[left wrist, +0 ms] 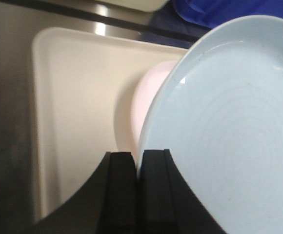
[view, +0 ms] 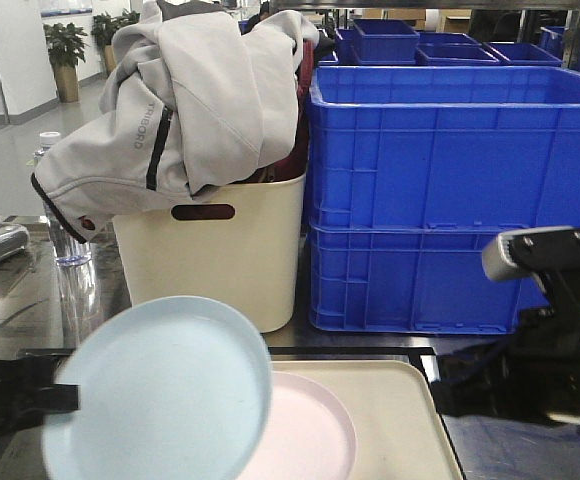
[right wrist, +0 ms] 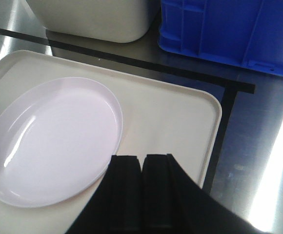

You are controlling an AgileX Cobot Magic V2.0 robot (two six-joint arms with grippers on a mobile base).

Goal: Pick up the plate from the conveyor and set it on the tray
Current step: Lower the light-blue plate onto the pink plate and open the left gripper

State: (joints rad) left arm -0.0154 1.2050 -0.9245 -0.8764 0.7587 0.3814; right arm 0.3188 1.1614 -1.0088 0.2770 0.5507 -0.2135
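The left pincer [left wrist: 137, 168] comes in low from the side, clamped on the rim of a pale blue plate [view: 160, 395] held over the tray [right wrist: 171, 112]. The right pincer [right wrist: 142, 168], jaws together and empty, hangs by the tray's right edge, a little way from the pink plate [right wrist: 51, 139]. Two plates, one tray.

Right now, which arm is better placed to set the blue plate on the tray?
Left. The left gripper already clamps the light blue plate above the tray; the right gripper is shut and empty.
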